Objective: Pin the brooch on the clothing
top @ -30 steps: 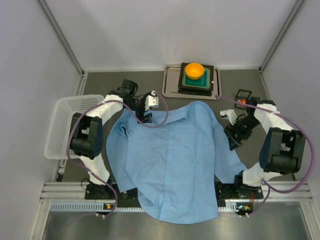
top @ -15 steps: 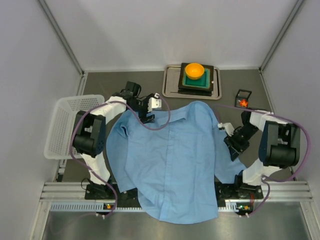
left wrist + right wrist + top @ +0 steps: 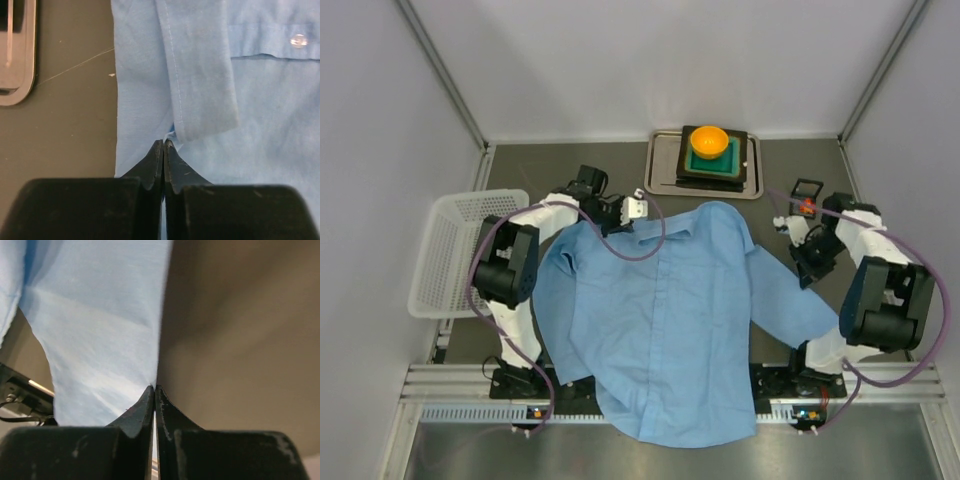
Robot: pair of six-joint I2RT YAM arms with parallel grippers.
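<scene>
1. Shirt (image 3: 660,320), light blue, spread front up on the dark table (image 3: 560,165). Long axis from near edge to far edge, collar (image 3: 705,213) at the far end.
2. Brooch (image 3: 807,206), a tiny red-orange speck, off the shirt past its far right shoulder. In the near part of a small black frame (image 3: 807,187), within its outline. Not yet on the cloth. Too small to make out its long axis or which way the pin faces.
3. Left gripper (image 3: 617,222) at the left end of the collar. Jaws pressed together on the shirt's edge just below the collar point, a nip of blue cloth between the tips.
4. Right gripper (image 3: 805,262) at the right sleeve (image 3: 790,300). Jaws together on the sleeve's edge.
5. Key relation: brooch just beyond the right gripper toward the far edge, and well apart from the left gripper, across the whole collar. Right arm plainly the nearer. Probably a matter of releasing the sleeve before reaching for the pin.
6. Only from above: brooch, frame, orange bowl (image 3: 709,139), white basket (image 3: 445,250) at far left.
7. Only from the left wrist: collar stitching, one clear button (image 3: 298,40), the exact pinch spot.
8. Only from the right wrist: sleeve cloth apparently raised, draping from the closed tips. No brooch in either wrist view.
</scene>
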